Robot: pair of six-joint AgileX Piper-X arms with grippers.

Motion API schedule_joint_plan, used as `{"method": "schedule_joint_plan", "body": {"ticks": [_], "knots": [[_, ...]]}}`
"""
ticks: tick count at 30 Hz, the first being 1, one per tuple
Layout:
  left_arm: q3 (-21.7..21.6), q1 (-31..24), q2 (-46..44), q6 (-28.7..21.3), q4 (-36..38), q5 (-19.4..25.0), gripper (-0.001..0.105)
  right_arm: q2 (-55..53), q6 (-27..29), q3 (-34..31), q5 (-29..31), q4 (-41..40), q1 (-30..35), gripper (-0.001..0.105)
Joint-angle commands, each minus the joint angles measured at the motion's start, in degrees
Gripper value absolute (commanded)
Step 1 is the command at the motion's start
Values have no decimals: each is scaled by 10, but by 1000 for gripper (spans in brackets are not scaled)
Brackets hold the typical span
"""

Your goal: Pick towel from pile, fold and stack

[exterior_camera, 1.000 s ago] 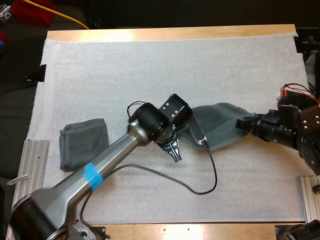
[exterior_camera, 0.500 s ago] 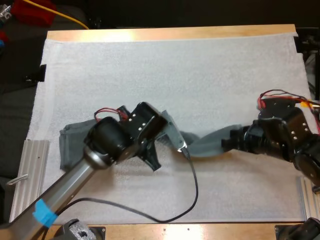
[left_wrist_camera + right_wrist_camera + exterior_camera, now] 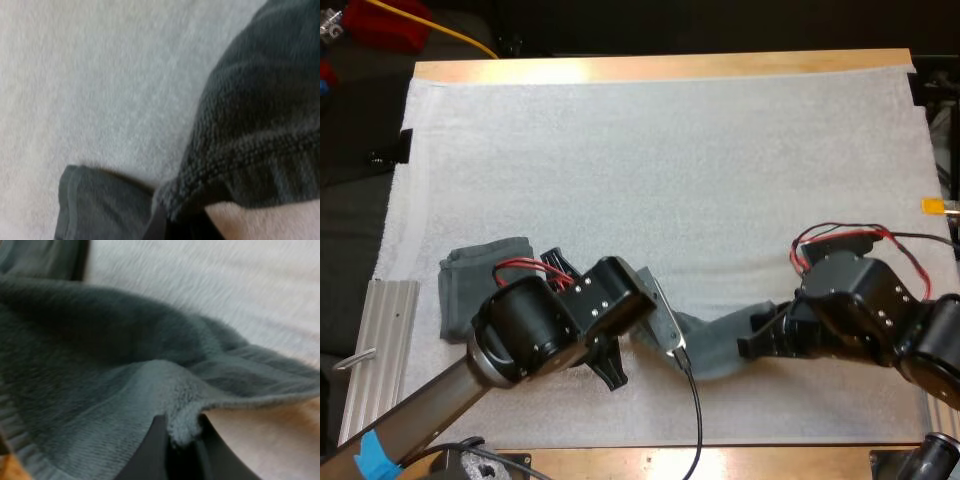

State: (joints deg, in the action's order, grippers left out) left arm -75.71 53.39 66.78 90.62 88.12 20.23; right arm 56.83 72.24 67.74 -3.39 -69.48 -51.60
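The left arm's bulk hides part of the folded towel (image 3: 480, 283) and one end of the loose towel (image 3: 718, 345). That loose towel lies strung between both arms over the white mat (image 3: 670, 170), near the desk's (image 3: 660, 68) front edge. The left end effector (image 3: 176, 222) pinches its hem, and the right end effector (image 3: 180, 447) clamps the opposite edge. Both wrists are held high, facing each other.
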Motion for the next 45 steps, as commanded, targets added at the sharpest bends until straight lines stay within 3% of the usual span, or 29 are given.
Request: {"method": "schedule_joint_plan", "body": {"ticks": [1, 5, 11, 22, 27, 32, 37, 41, 45], "knots": [[-8, 8, -3, 19, 17, 12, 0, -11, -12, 8, 2, -3, -9, 0], [-27, 30, -3, 46, 20, 17, 0, -30, -42, 8, 3, -16, -39, 0], [-61, 37, -3, 42, 20, 17, 0, -43, -58, 8, 10, -50, -62, 0], [-52, 33, 51, 21, 18, 17, 0, 18, -36, 7, 90, -49, -50, 0], [-52, -16, 93, -4, -19, 0, 0, 67, -11, 7, 138, -31, -5, 0], [-52, -97, 135, -62, -70, -68, 0, 124, 26, 7, 83, 23, 81, 0], [-52, -151, 174, -109, -103, -101, 0, 183, 30, 7, 34, 70, 141, 0], [-52, -187, 216, -112, -141, -144, 0, 230, 30, 7, 10, 107, 180, 0], [-52, -210, 248, -112, -173, -149, 0, 265, 23, 7, -5, 124, 211, 0]]}}
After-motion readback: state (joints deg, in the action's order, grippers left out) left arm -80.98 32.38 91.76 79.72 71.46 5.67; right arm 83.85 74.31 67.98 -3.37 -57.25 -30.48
